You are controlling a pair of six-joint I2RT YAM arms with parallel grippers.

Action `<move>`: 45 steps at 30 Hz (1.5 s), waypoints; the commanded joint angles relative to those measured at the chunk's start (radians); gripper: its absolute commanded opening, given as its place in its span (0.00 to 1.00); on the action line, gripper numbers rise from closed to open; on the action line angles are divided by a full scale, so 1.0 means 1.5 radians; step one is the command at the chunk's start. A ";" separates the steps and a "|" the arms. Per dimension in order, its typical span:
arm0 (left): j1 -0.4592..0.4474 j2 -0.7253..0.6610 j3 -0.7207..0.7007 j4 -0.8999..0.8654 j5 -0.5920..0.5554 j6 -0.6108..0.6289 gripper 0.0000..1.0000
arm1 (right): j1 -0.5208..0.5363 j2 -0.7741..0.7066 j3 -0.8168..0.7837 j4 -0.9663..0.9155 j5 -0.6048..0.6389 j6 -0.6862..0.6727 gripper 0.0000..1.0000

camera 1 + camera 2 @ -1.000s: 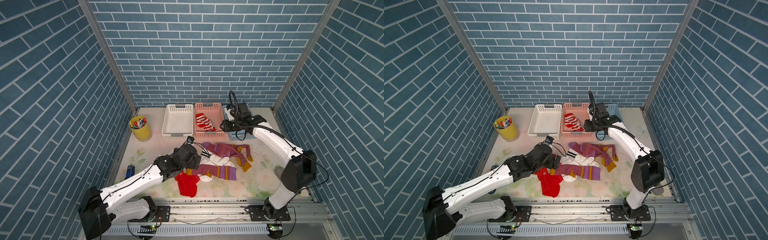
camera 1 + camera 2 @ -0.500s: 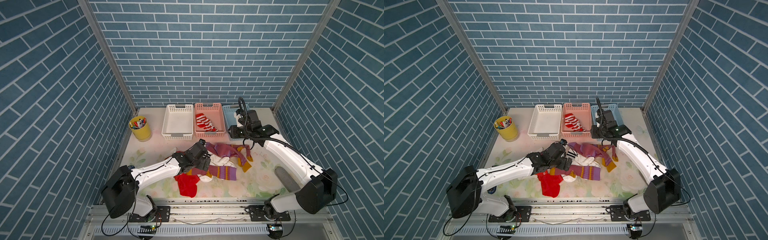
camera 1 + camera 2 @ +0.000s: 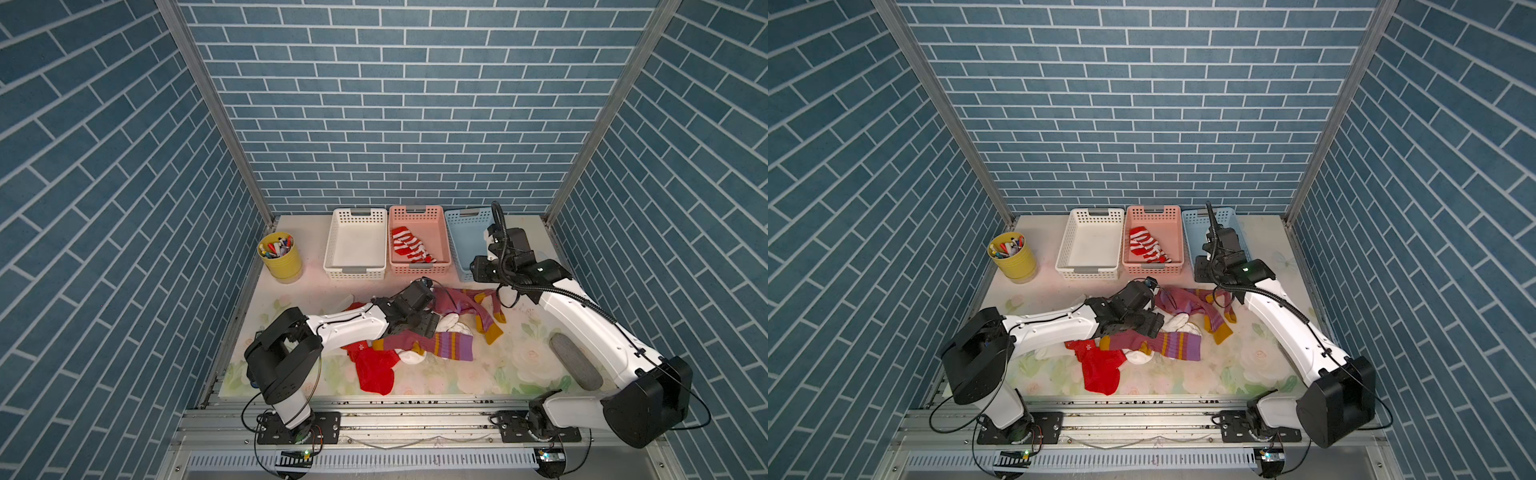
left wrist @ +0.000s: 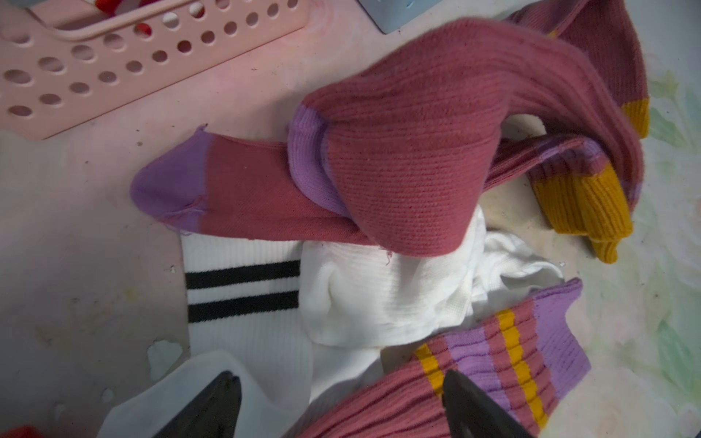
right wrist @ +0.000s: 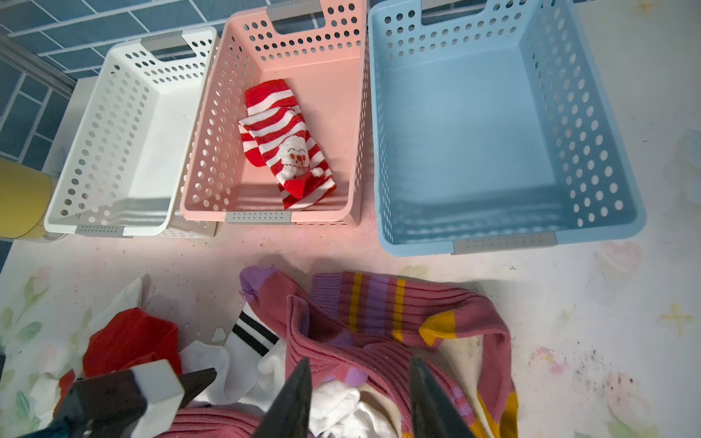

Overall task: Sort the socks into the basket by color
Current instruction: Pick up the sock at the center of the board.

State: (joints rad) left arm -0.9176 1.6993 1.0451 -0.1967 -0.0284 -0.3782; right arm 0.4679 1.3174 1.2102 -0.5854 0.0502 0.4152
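In both top views, sorting looks barely begun. A red-and-white striped fabric sock [image 3: 409, 246] lies in the pink perforated plastic basket [image 3: 419, 269], beside a white perforated plastic basket [image 3: 355, 272] and a pale blue perforated plastic basket [image 3: 467, 237], three in all. Heaped on the floral table [image 3: 528, 332] lie at least two mauve ribbed socks [image 3: 451, 301], two white socks [image 3: 451, 326] and one plain red sock [image 3: 374, 372].

Left wrist: the left gripper [image 4: 338, 375] hovers over that heap, jaws apart.

Right wrist: the right gripper [image 5: 360, 360], jaws apart and empty, hangs above it. The white and blue baskets hold nothing.
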 commanded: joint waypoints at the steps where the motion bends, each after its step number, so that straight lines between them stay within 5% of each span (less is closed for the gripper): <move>1: -0.006 0.025 0.025 0.011 0.016 0.010 0.88 | -0.006 -0.030 -0.011 -0.010 0.022 0.021 0.41; 9: -0.006 0.085 0.060 0.020 0.019 0.014 0.80 | -0.009 -0.044 -0.028 -0.012 0.022 0.024 0.35; 13: -0.006 0.108 0.078 0.013 0.017 0.017 0.65 | -0.009 -0.047 -0.040 -0.008 0.021 0.029 0.32; 25: -0.006 0.144 0.085 0.015 -0.025 0.010 0.42 | -0.009 -0.053 -0.063 0.011 0.014 0.040 0.32; 37: -0.006 0.129 0.069 0.026 -0.030 0.014 0.07 | -0.010 -0.067 -0.071 0.012 0.021 0.041 0.32; 45: -0.006 0.035 0.032 -0.010 -0.029 0.027 0.00 | -0.010 -0.085 -0.095 0.041 0.008 0.026 0.32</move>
State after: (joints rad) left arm -0.9215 1.8297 1.1141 -0.1761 -0.0658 -0.3565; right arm 0.4576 1.2236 1.0901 -0.5556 0.0639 0.4408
